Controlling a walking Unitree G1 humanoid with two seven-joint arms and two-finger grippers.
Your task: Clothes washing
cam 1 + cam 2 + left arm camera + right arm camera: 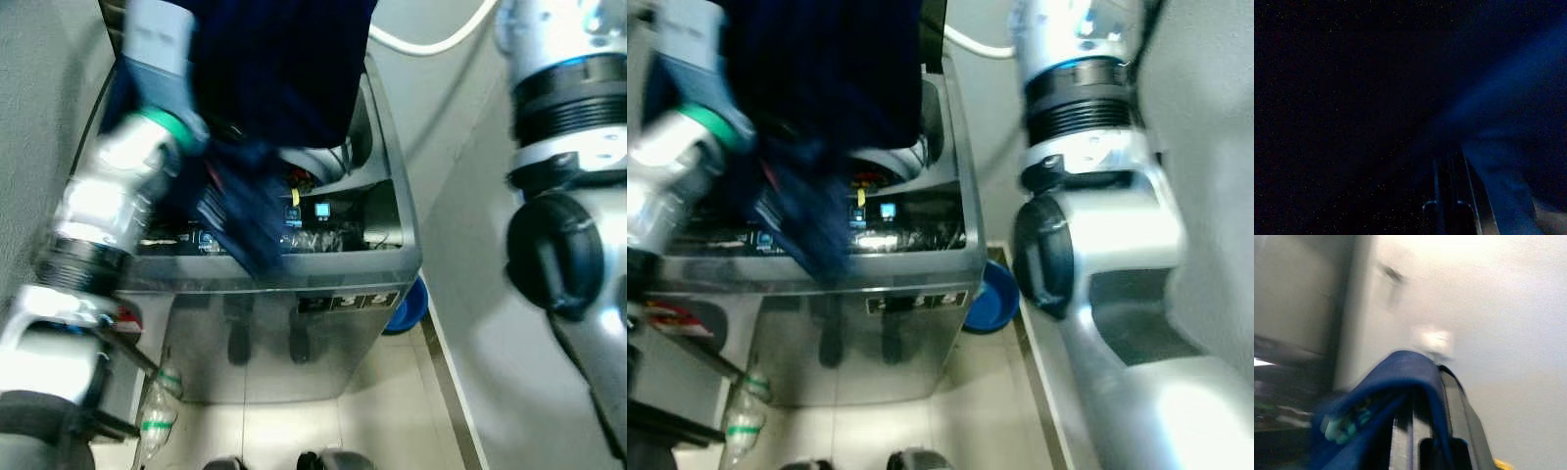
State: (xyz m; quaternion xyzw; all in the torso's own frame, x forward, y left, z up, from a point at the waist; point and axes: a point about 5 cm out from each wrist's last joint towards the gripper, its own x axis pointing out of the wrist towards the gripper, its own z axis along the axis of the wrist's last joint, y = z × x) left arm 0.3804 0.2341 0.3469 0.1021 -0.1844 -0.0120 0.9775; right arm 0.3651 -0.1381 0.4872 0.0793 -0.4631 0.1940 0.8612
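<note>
We should lower the dark navy cloth garment [279, 69] squarely into the grey top-loading washing machine [294, 323] (its tail drapes the front rim), the right gripper [1418, 440] looking clamped on blue cloth, the left gripper's fingers too dark to tell.

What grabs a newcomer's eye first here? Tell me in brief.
A large dark blue garment hangs over the open top of the washing machine, by the left arm. Blue cloth also drapes across the right gripper's fingers. A blue basin sits on the floor beside the machine.

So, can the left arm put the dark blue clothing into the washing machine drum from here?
Probably yes: the dark blue clothing already hangs over the open top of the washing machine, and nothing visible blocks the opening.
</note>
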